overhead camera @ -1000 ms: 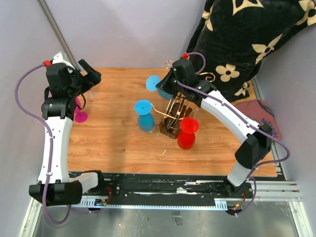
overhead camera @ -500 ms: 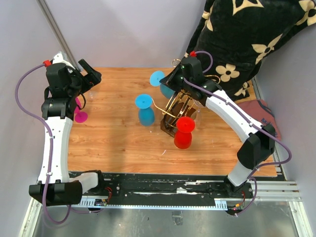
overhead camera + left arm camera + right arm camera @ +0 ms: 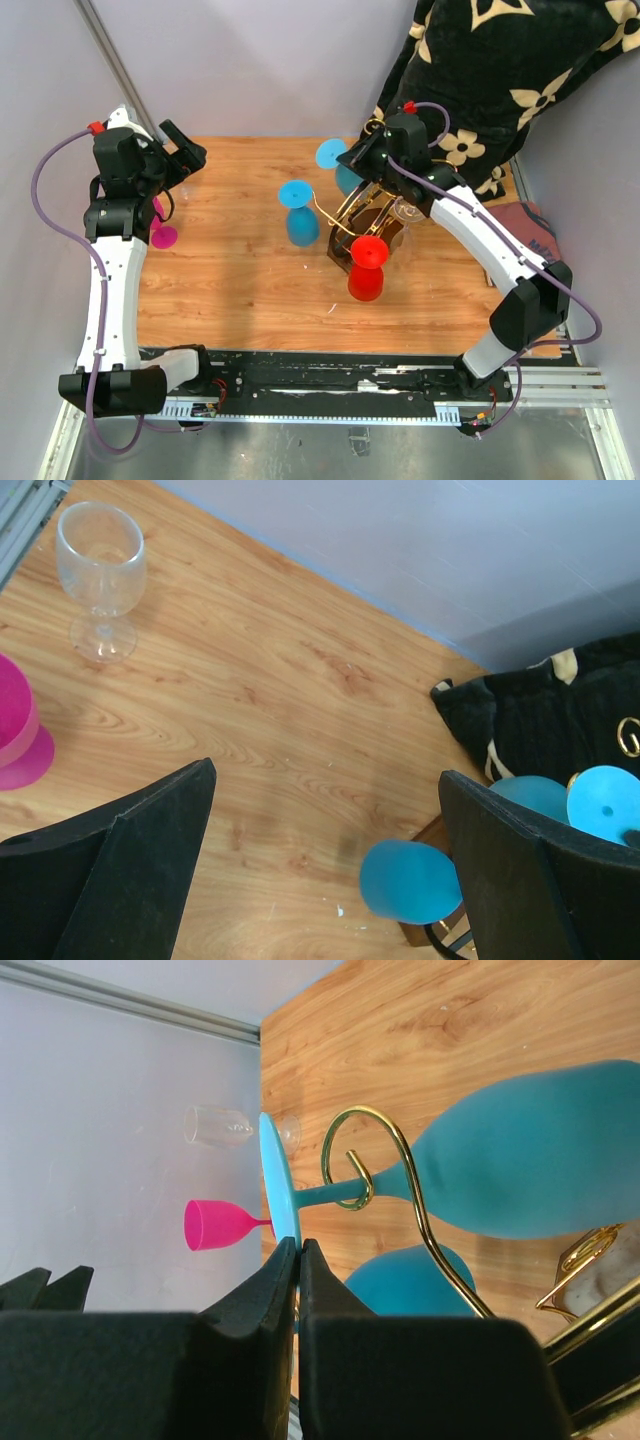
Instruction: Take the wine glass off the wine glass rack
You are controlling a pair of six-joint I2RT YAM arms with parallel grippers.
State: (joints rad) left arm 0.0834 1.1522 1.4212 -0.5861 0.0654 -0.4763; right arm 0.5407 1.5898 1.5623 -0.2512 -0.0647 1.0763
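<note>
The wine glass rack (image 3: 366, 222), gold wire on a dark brown base, stands right of centre. A teal wine glass (image 3: 530, 1160) hangs upside down with its stem through a gold scroll (image 3: 352, 1165). My right gripper (image 3: 298, 1245) is shut on the rim of this glass's foot (image 3: 278, 1185); from above the gripper (image 3: 354, 160) sits beside that foot (image 3: 331, 154). A blue glass (image 3: 301, 226) and a red glass (image 3: 365, 282) also hang from the rack. My left gripper (image 3: 186, 150) is open at the far left, with nothing between its fingers (image 3: 150, 830).
A clear wine glass (image 3: 100, 575) and a pink glass (image 3: 160, 234) stand upright on the wooden table (image 3: 230, 290) at the left. A black flowered bag (image 3: 500, 80) fills the back right corner, close behind the rack. A grey wall runs along the back.
My right gripper has moved right and back with the teal glass's foot in it. The rack, the blue glass and the red glass have shifted with it. The left arm has stayed still.
</note>
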